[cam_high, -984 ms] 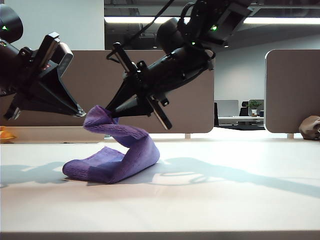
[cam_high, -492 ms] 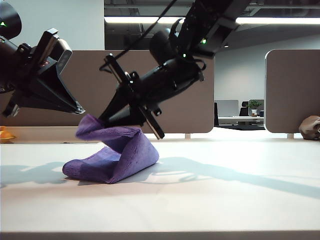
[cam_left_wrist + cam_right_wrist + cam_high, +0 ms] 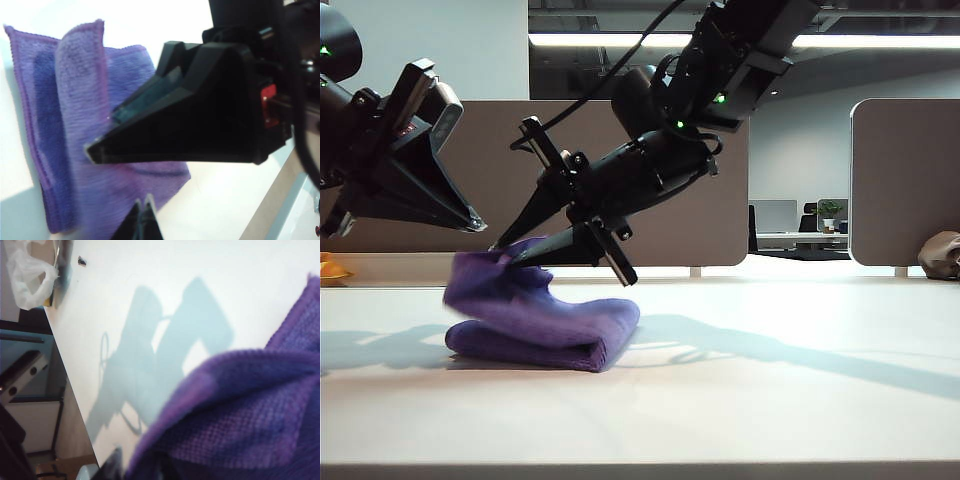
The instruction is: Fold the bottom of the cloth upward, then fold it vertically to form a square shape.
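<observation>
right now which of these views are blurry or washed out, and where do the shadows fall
Exterior view: sharp, backlit by ceiling strips, arm shadows stretching across the white table beside the soft purple microfiber cloth. Left wrist view: the shut left gripper is soft, the table glares white. Right wrist view: the cloth is smeared close up, hiding the right gripper; crisp arm shadow on the table.

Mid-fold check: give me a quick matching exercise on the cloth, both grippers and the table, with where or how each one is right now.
1. cloth
2. left gripper
3. right gripper
4. table

a. white, bare in front
b. off the fabric, jaws shut, on the left
c. at the raised purple flap
d. doubled over, lying on the table

Pairs: 1-d, 2-b, 3-c, 4-a
</observation>
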